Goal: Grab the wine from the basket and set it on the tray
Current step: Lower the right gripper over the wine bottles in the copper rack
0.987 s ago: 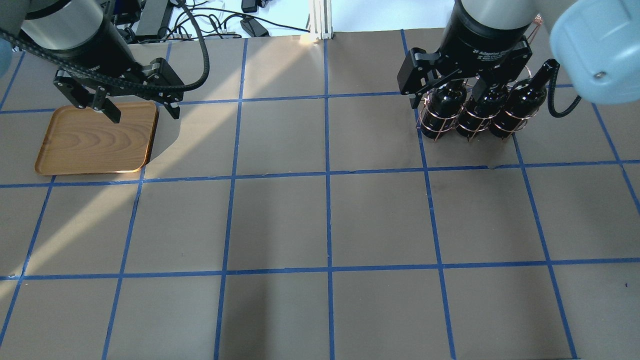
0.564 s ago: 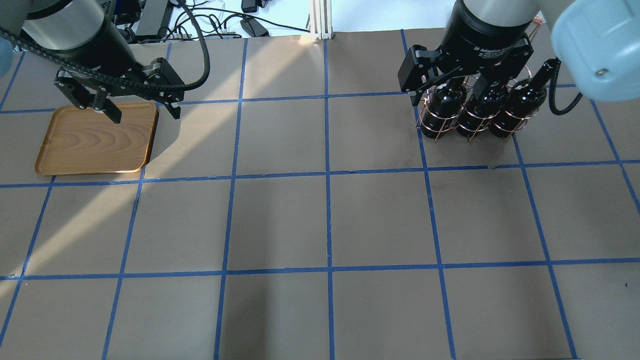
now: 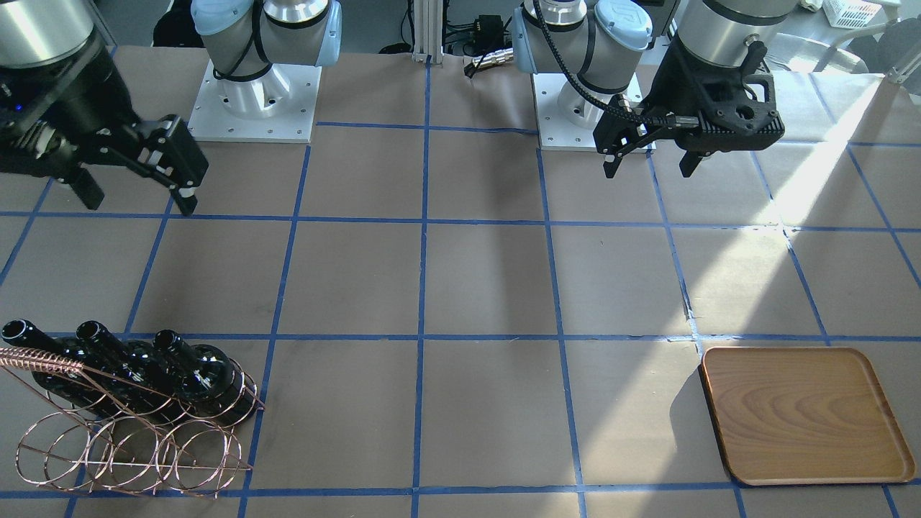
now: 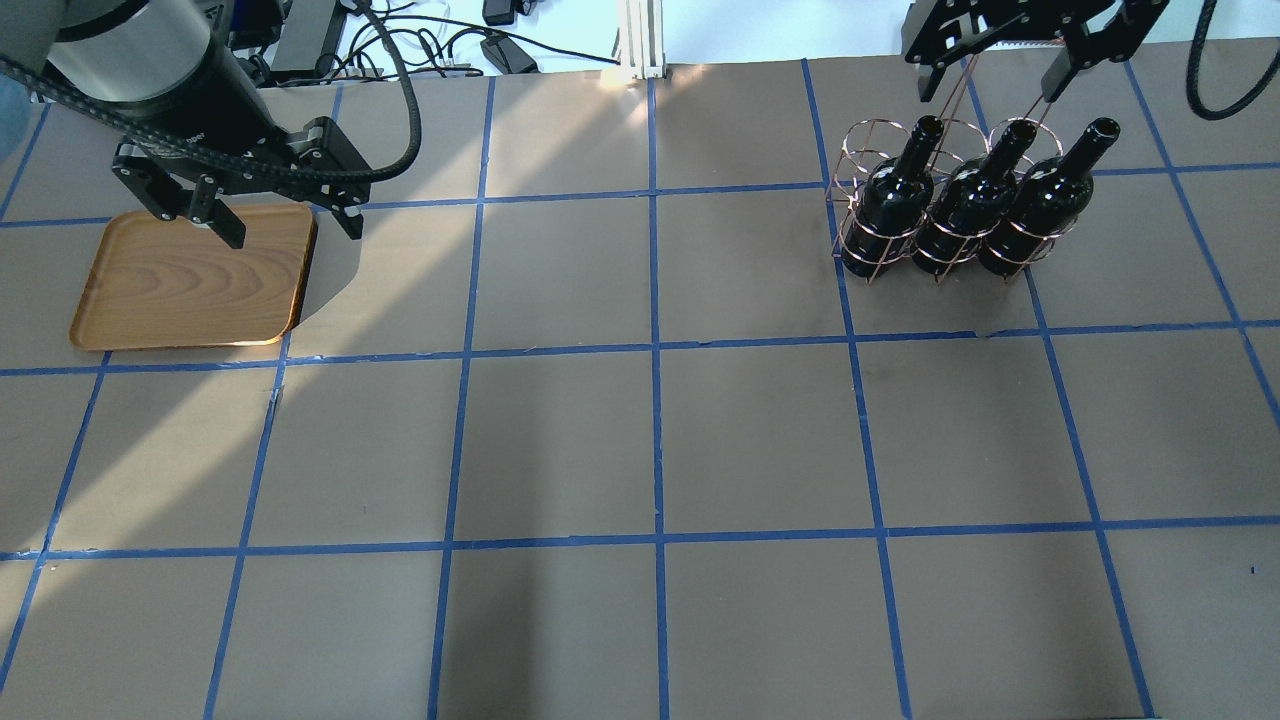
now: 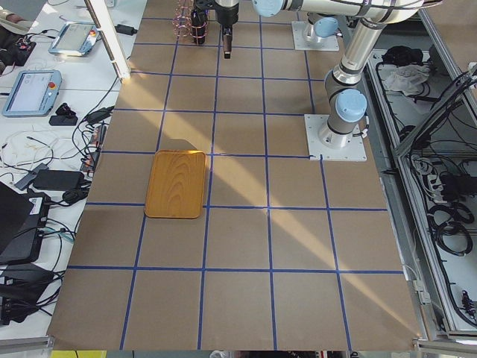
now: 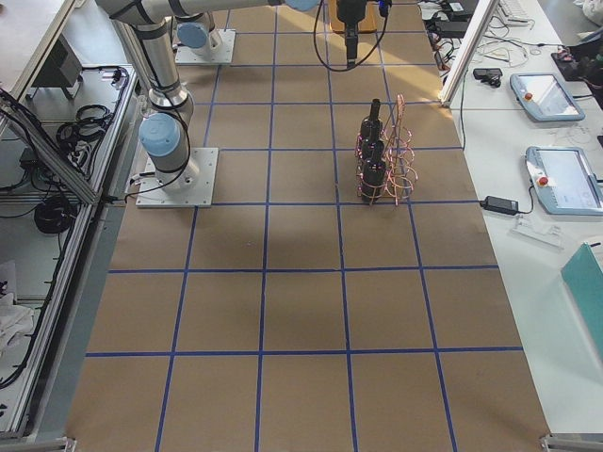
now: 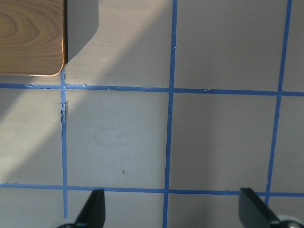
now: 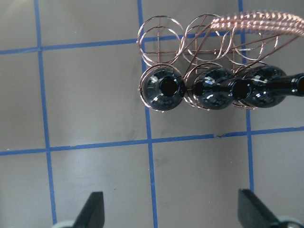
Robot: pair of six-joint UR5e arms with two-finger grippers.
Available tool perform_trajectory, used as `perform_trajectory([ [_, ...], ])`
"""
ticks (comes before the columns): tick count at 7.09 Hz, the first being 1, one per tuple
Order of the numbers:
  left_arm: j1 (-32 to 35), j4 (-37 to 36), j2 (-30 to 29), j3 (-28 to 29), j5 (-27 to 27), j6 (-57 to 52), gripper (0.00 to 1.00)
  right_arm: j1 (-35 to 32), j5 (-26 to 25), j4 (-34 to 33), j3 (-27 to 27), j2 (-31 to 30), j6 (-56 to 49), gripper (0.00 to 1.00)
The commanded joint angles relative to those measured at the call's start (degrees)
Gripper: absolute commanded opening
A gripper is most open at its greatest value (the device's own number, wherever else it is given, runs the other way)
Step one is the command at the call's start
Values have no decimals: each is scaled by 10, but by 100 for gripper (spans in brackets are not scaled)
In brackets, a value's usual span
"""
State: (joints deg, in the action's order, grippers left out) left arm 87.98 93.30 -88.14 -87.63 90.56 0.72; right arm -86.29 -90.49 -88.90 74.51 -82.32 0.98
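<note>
Paper-covered table (image 4: 650,440), blue tape grid (image 4: 657,400), cables (image 4: 440,45) behind; left gripper (image 4: 290,230) and right gripper (image 3: 139,203) both spread, empty.

Overhead and front-facing cameras face each other, sharing the tray (image 4: 190,295).

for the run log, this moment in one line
bottles: three in basket | tray: no bottle | left jaws: open | right jaws: open, off bottles
</note>
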Motion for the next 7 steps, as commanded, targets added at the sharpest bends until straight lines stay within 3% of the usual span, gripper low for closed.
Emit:
perform_trajectory([
  [1,0,-5,1,-4,1,1,100,16,-38,-15,-39,71,-22,100],
  [4,0,-5,1,-4,1,1,100,52,-38,-33,-12,109,-117,100],
  [7,0,-5,2,-4,1,1,100,54,-35,-108,48,120,-175,98],
])
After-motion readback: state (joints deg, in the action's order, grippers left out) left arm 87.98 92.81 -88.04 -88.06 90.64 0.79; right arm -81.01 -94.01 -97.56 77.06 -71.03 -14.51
